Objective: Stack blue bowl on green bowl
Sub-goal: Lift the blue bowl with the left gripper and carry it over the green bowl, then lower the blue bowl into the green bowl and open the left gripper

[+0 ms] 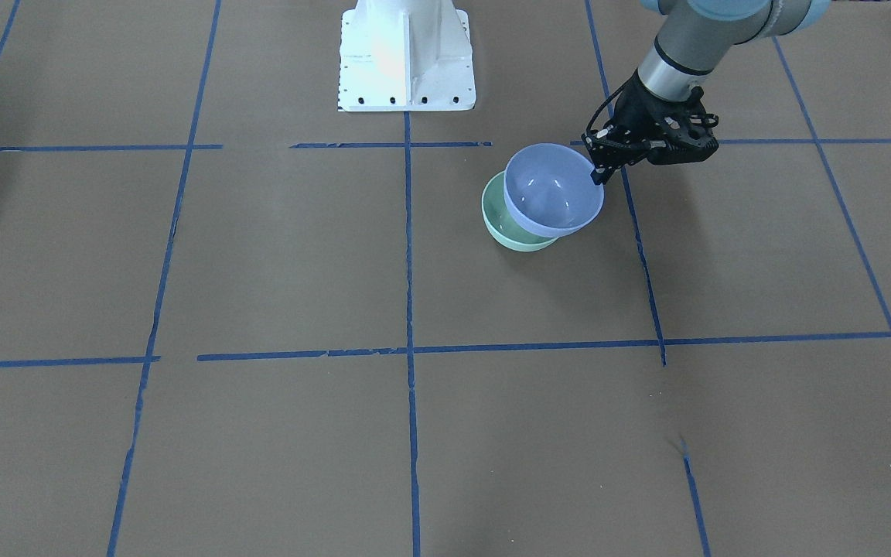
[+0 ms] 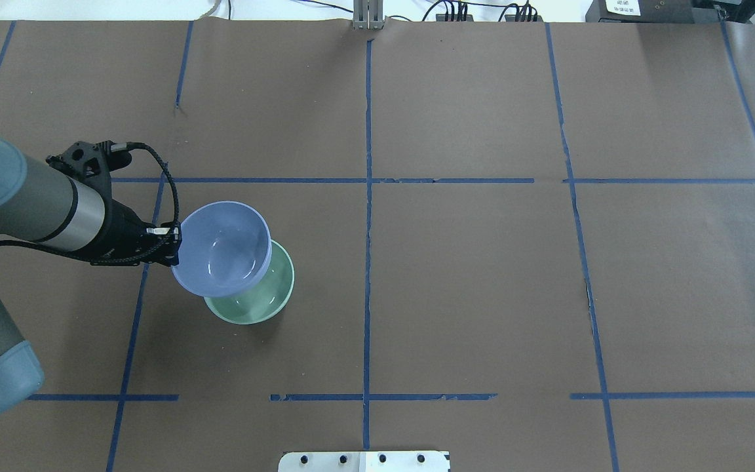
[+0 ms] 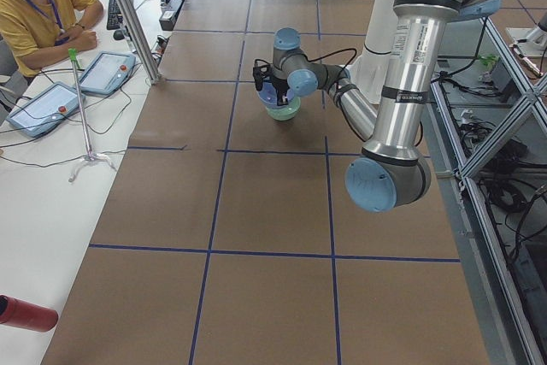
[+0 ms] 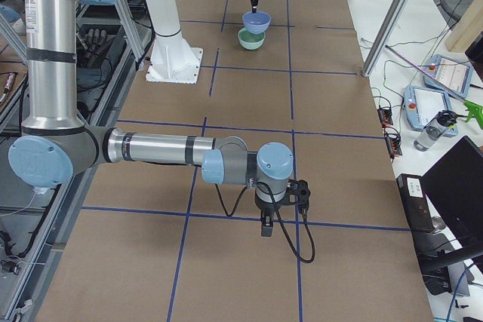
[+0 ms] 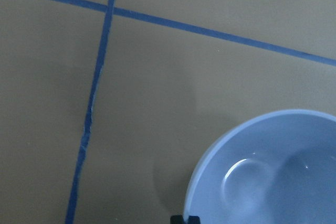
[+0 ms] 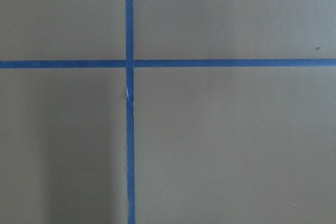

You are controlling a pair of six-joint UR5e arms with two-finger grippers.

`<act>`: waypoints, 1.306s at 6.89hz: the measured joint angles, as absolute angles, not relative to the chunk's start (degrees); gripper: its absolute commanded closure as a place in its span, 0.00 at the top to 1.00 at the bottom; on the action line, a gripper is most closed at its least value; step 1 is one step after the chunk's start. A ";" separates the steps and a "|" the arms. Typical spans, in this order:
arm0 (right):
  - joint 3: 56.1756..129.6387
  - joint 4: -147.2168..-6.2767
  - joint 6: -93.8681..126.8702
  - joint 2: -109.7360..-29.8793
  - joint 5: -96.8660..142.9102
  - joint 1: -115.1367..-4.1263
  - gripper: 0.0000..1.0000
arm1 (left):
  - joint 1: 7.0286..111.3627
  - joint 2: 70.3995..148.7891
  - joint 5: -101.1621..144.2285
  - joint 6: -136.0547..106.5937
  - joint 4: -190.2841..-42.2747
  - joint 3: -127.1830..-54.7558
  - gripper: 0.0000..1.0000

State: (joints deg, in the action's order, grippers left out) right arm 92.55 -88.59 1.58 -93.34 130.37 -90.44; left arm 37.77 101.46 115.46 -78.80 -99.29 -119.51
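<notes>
The blue bowl [image 1: 552, 189] hangs tilted in the air, gripped at its rim by my left gripper [image 1: 596, 176], which is shut on it. It overlaps the green bowl [image 1: 511, 232], which sits on the brown table just below and partly beside it. In the overhead view the blue bowl [image 2: 223, 246] covers the green bowl's [image 2: 259, 298] far-left part, with my left gripper [image 2: 175, 246] at its left rim. The left wrist view shows the blue bowl's inside [image 5: 273, 177]. My right gripper [image 4: 266, 230] hovers far away over a tape crossing; I cannot tell if it is open.
The white robot base [image 1: 407, 62] stands behind the bowls. Blue tape lines [image 2: 367, 262] divide the brown table into squares. An operator [image 3: 38, 6] sits at a side desk with tablets, and a red bottle [image 3: 26, 314] lies there.
</notes>
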 measured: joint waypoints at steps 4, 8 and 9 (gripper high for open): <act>92.55 -88.59 1.58 -93.34 130.35 -90.44 1.00 | 33.19 103.35 112.18 -82.51 -98.78 -116.76 0.00; 92.55 -88.63 1.58 -93.34 130.34 -90.44 1.00 | 32.48 104.40 111.24 -82.76 -99.20 -113.50 1.00; 92.55 -88.62 1.58 -93.34 130.34 -90.44 1.00 | 32.59 104.45 111.36 -82.77 -99.17 -113.68 1.00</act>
